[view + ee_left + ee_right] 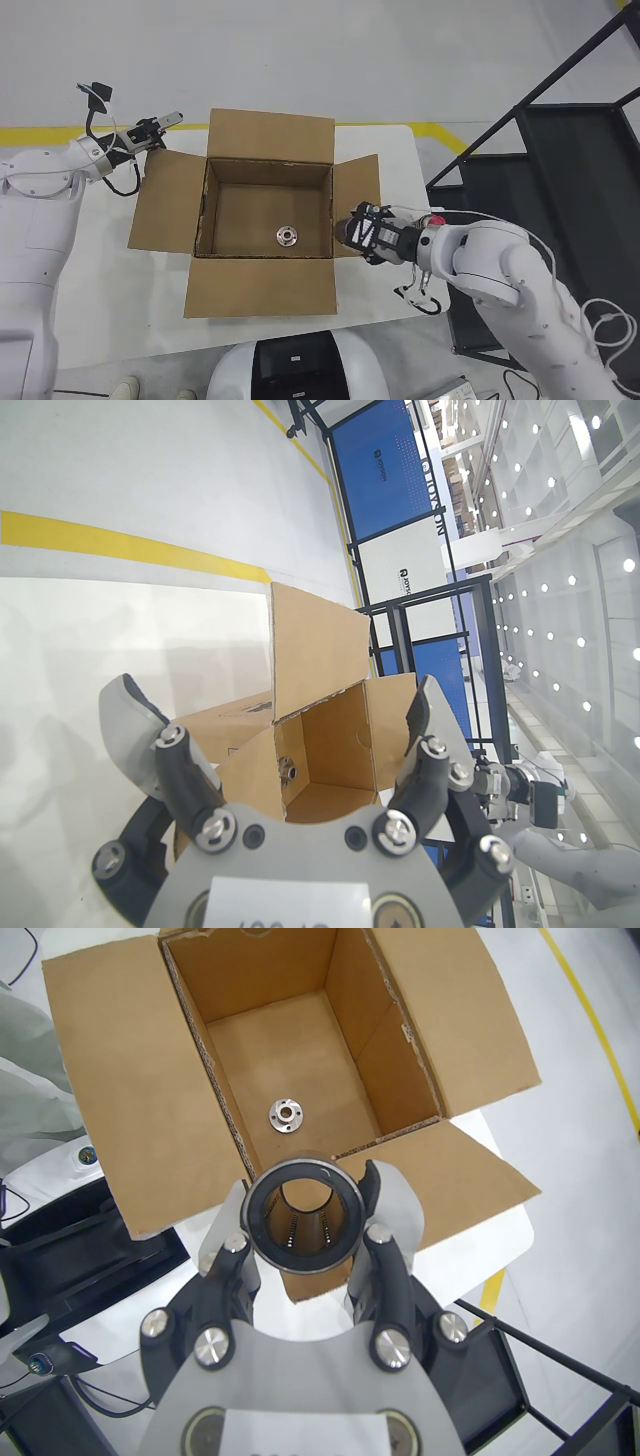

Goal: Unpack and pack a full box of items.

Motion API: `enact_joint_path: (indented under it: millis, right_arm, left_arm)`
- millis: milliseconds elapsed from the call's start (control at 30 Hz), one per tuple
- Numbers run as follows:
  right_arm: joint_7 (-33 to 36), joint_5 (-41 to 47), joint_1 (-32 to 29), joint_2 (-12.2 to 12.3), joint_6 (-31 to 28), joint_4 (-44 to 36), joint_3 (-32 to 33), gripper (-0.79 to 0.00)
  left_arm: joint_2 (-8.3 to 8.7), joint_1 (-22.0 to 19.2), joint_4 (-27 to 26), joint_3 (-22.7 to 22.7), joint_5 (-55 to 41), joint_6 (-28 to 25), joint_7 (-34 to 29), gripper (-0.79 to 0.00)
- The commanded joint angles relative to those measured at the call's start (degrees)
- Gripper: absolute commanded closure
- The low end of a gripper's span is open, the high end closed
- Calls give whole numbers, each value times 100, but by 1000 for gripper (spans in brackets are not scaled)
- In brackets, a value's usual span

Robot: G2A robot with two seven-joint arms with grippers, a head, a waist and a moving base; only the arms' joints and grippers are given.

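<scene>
Bearing (pixel 305 1233) was held in right pincer (pixel 304 1185) over box's (pixel 135 1078) right flap near bench's (pixel 100 300) right edge, bore aimed into the opening just leftward. Left pincer (pixel 275 690) was wide, farther off.

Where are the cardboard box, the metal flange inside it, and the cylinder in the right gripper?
cardboard box (pixel 270 135), top view, on its far flap.
metal flange (pixel 287 1120), right wrist view, on its disc face.
cylinder (pixel 306 1259), right wrist view, on its dark end ring.
</scene>
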Motion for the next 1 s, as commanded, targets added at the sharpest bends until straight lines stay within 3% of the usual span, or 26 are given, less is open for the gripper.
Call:
enact_joint_path:
  millis: [0, 167, 833, 967]
  right_arm:
    - [74, 163, 348, -34, 82, 166, -277, 0]
    - [256, 507, 963, -108, 226, 479, -760, 0]
    - [256, 507, 963, -108, 226, 479, -760, 0]
    - [-236, 387, 1204, -153, 325, 817, -856, 0]
  left_arm:
    - [0, 0, 0, 0, -3, 0, 0, -785]
    - [0, 0, 0, 0, -3, 0, 0, -785]
    - [0, 0, 0, 0, -3, 0, 0, -785]
    - [0, 0, 0, 0, -3, 0, 0, -785]
